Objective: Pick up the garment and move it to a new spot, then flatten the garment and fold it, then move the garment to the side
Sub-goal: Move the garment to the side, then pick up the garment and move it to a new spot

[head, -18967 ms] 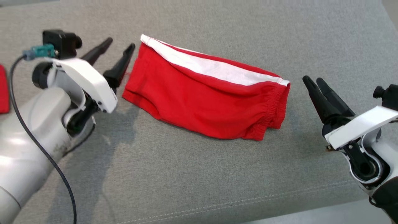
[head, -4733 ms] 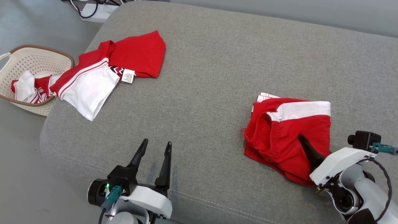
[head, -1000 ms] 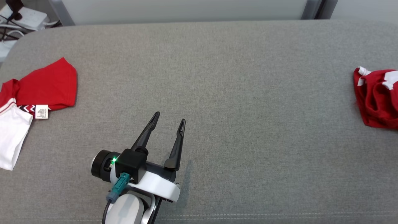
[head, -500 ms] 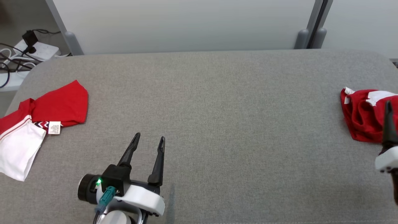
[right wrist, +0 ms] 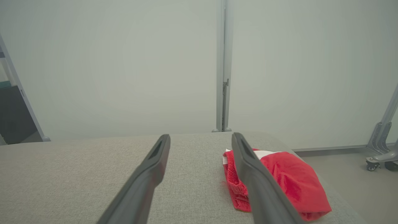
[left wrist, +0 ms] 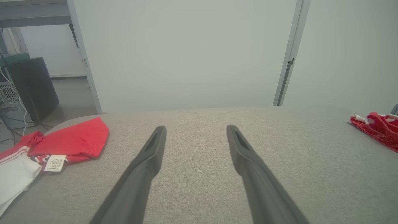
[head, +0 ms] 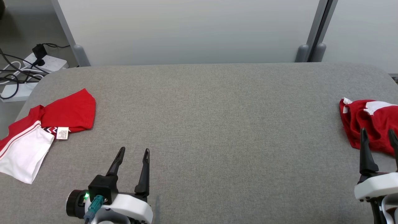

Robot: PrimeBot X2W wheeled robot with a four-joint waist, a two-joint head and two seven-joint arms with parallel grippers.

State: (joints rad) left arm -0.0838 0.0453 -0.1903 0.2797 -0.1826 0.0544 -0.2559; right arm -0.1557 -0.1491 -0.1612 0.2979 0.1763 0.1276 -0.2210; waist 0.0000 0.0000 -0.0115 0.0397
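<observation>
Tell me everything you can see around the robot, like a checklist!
Surface: grey cushion, soft fabric with rounded corners.
Job's things: red shorts, folded, lying at the cushion's right edge.
Clutter: red and white top, lying at the left edge, label showing.
Hands: left hand open and holding nothing, over the cushion's near side; right hand open and holding nothing, next to the shorts.
Cables: cables and a power strip on the floor, far left.
Surroundings: pale wall panels behind the cushion.
</observation>
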